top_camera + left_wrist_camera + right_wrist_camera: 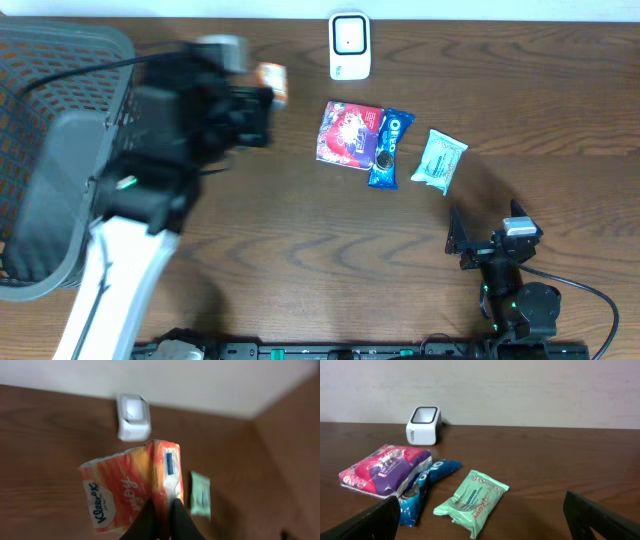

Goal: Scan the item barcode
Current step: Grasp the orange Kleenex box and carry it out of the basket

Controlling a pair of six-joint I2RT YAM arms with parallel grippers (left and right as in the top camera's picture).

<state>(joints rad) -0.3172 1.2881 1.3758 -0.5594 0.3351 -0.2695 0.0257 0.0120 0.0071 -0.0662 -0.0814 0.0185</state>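
In the overhead view the white barcode scanner (pixel 349 45) stands at the far edge of the table (pixel 300 250). To the left of the scanner and a little nearer, the left gripper (pixel 258 100) carries an orange Kleenex tissue pack (pixel 273 83); the arm is blurred here, so the grip itself is perhaps not clear in this view. Far left of the scanner stands a grey basket (pixel 50 150). In front of the scanner lie a pink snack bag (pixel 348 133), a blue Oreo pack (pixel 390 148) touching its right side, and a green pack (pixel 440 160) a bit further right. The right gripper (pixel 485 225) rests well in front of the scanner, at the near right. In the left wrist view the two black fingers are closed on the lower edge of the tissue pack, which hangs above the table, just in front of the scanner and not touching it. In the right wrist view the fingers (pixel 370 522) stand wide apart at the frame edges with nothing between them; the three packs lie between this gripper and the scanner.
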